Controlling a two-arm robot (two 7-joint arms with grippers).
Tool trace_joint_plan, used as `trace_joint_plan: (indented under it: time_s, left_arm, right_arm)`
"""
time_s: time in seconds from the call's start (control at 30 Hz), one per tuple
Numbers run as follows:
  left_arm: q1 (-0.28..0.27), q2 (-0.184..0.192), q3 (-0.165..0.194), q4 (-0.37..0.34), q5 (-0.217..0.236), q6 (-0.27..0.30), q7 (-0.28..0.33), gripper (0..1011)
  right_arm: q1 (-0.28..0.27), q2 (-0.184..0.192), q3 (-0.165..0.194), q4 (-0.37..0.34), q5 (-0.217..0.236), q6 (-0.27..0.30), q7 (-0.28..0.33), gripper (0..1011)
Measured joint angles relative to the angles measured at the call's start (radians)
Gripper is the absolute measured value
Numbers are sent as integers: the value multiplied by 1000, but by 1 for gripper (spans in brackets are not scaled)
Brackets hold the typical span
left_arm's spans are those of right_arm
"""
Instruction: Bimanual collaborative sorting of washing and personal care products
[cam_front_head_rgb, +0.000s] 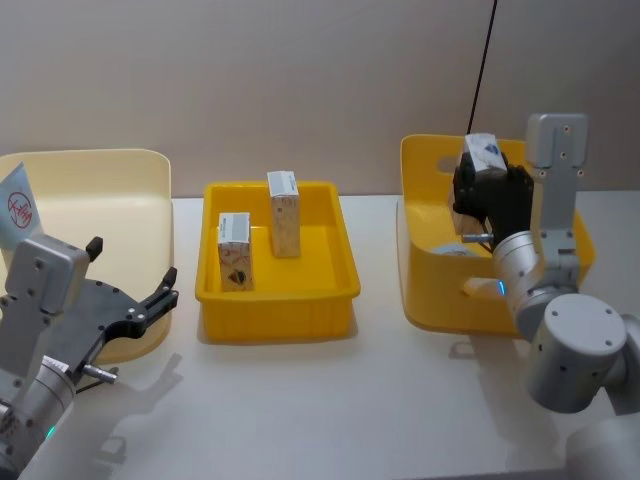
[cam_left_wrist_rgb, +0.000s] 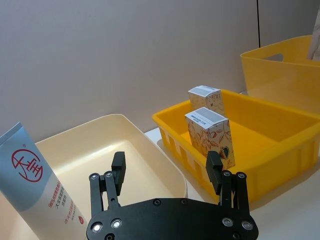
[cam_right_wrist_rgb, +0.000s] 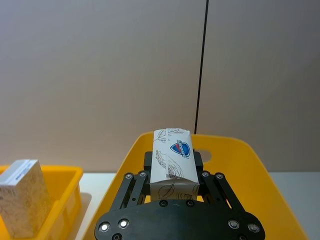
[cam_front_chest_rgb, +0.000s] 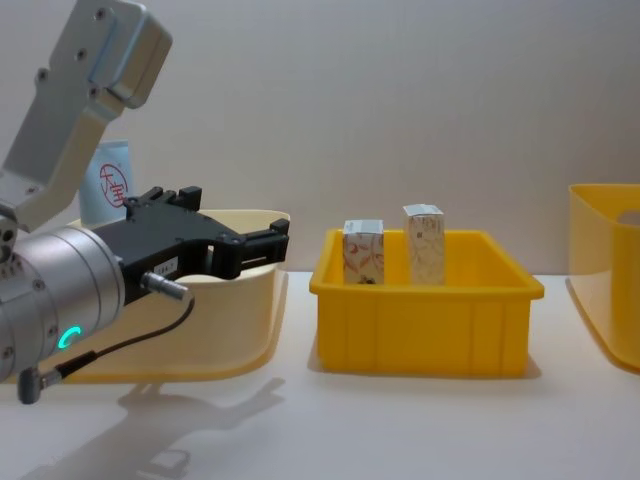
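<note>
Two small white cartons (cam_front_head_rgb: 235, 252) (cam_front_head_rgb: 284, 212) with reddish marbling stand upright in the yellow tray (cam_front_head_rgb: 275, 305) at the middle; the chest view shows them side by side (cam_front_chest_rgb: 363, 252) (cam_front_chest_rgb: 423, 243). A pale-blue tube (cam_front_head_rgb: 18, 205) with a red circled character leans in the cream bin (cam_front_head_rgb: 110, 175) at the left. My left gripper (cam_front_head_rgb: 132, 270) hangs open and empty over that bin's near right corner, fingers (cam_left_wrist_rgb: 118, 167) spread wide. My right gripper (cam_front_head_rgb: 485, 185) is shut on a white pack (cam_right_wrist_rgb: 174, 157) with leaf drawings and a blue badge, held above the deep yellow bin (cam_front_head_rgb: 430, 290) at the right.
The three containers stand in a row along the back of the white table, close to a plain wall. A thin black cable (cam_front_head_rgb: 485, 65) hangs down behind the right bin. Bare table lies in front of the containers.
</note>
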Motion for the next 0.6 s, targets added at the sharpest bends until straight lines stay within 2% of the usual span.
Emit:
trace_joint_plan:
  time_s: [0.3, 0.6]
  left_arm:
    - [0, 0, 0, 0, 0, 0, 0, 1003]
    - [0, 0, 0, 0, 0, 0, 0, 1003]
  right_arm:
    - [3, -21, -3, 18, -2, 96, 0, 410]
    - [-3, -41, -5, 30, -2, 151, 0, 410]
